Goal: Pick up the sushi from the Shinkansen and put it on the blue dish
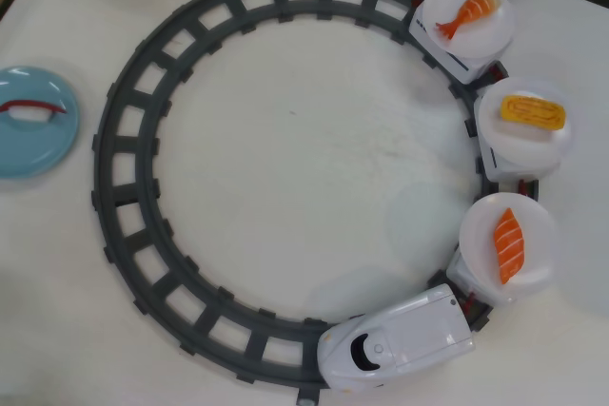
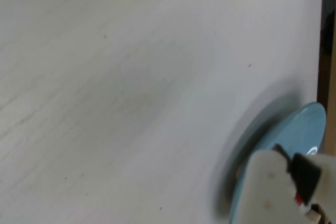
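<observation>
Pincer parts [image 2: 286,187] fill the lower right corner of the wrist view — a blurred white piece with a dark bit beside it — and whether the jaws are released or clenched cannot be told from this. Just behind those parts the blue dish [image 2: 302,129] shows its rim, sitting on the pale desk [image 2: 131,87], which takes up the remainder of that view.

From overhead, the blue dish [image 1: 33,125] lies at the left edge of the desk [image 1: 314,159], well apart from the train, with a thin red curved line on its surface. A grey ring of track [image 1: 143,235] circles the middle of the picture. At the bottom of the ring sits the Shinkansen [image 1: 400,339], nose pointing left, dark windshield showing. Its cars run up the right side of the loop, each topped with a round white plate. On the first plate [image 1: 538,225] behind the engine rests the sushi [image 1: 509,246] — orange with white diagonal stripes, lying lengthwise. The next plate up carries a yellow egg piece [image 1: 533,111], and the farthest one holds an orange shrimp piece [image 1: 468,11] with a fanned tail.
</observation>
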### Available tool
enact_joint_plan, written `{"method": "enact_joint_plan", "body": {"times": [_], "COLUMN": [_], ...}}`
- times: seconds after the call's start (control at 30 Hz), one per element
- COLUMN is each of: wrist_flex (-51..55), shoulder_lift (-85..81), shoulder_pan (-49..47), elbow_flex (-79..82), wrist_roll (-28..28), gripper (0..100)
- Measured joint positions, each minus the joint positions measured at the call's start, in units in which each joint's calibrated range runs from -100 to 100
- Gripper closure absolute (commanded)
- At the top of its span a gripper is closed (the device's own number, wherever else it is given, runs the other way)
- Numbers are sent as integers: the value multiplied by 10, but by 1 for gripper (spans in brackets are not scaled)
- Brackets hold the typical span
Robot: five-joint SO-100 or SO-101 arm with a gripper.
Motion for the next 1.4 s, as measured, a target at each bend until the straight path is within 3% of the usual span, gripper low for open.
{"method": "enact_joint_plan", "body": {"times": [1.2, 1.4], "wrist_flex": [0, 1], "shoulder_lift": [1, 3], "shoulder_pan": [3, 90], "elbow_flex": [17, -13], "wrist_roll": [0, 2], "gripper": [97, 96]}}
